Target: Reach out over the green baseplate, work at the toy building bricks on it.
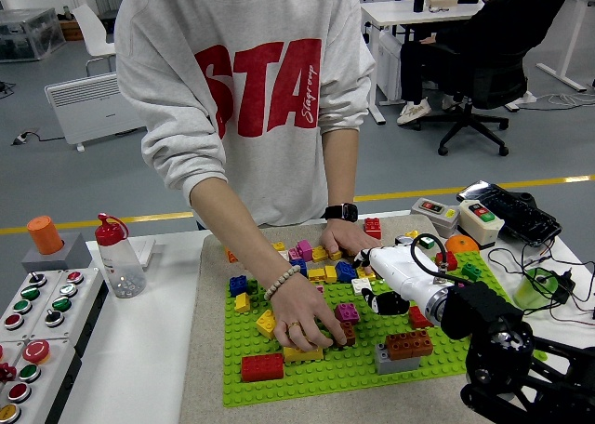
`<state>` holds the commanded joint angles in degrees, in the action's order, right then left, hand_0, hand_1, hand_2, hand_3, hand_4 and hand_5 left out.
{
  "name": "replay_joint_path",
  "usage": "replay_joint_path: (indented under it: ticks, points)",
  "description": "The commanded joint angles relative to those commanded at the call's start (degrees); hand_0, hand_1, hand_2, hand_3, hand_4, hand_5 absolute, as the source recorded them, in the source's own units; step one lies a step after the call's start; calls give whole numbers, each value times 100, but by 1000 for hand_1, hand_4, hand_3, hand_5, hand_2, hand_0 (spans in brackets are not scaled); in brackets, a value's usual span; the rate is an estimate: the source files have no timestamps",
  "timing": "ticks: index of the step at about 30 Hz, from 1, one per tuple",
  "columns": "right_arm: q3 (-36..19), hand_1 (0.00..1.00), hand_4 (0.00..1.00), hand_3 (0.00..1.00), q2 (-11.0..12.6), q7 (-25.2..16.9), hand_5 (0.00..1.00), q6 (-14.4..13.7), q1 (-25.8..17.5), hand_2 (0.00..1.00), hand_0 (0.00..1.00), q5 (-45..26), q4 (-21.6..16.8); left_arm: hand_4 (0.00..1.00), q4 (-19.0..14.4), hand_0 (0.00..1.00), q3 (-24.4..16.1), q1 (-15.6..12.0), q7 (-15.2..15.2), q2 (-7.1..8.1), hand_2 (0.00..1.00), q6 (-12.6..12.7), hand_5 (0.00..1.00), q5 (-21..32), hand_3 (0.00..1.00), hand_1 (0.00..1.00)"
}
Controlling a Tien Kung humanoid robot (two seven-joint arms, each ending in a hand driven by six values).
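The green baseplate lies on a beige mat and holds several bricks. My right hand, white with dark tips, hovers over the plate's right-middle, beside a pink brick and above a red brick. A person's hand presses down on a yellow brick and touches a small brown brick. The person's other hand, with a watch at the wrist, rests on the bricks at the plate's far edge. A red brick and a brown-on-grey brick stand near the front.
A button panel fills the left corner, with a red-capped bottle and an orange-topped block behind it. Two button boxes, cables and a green cup crowd the right side. The person stands close at the far edge.
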<state>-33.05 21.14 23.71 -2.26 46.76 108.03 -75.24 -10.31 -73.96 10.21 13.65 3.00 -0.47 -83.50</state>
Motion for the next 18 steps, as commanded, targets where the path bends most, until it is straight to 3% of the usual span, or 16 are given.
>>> replay_joint_path:
  ticks: [8, 18]
  points:
    - [-60, 741, 586, 731, 198, 98, 189, 342, -34, 748, 827, -18, -266, 282, 0, 654, -5, 26, -5, 4, 667, 4, 998, -5, 564, 687]
    - [223, 731, 594, 705, 118, 108, 205, 548, -2, 742, 826, -50, -368, 282, 0, 654, -11, 53, -1, 9, 667, -4, 998, -8, 563, 688]
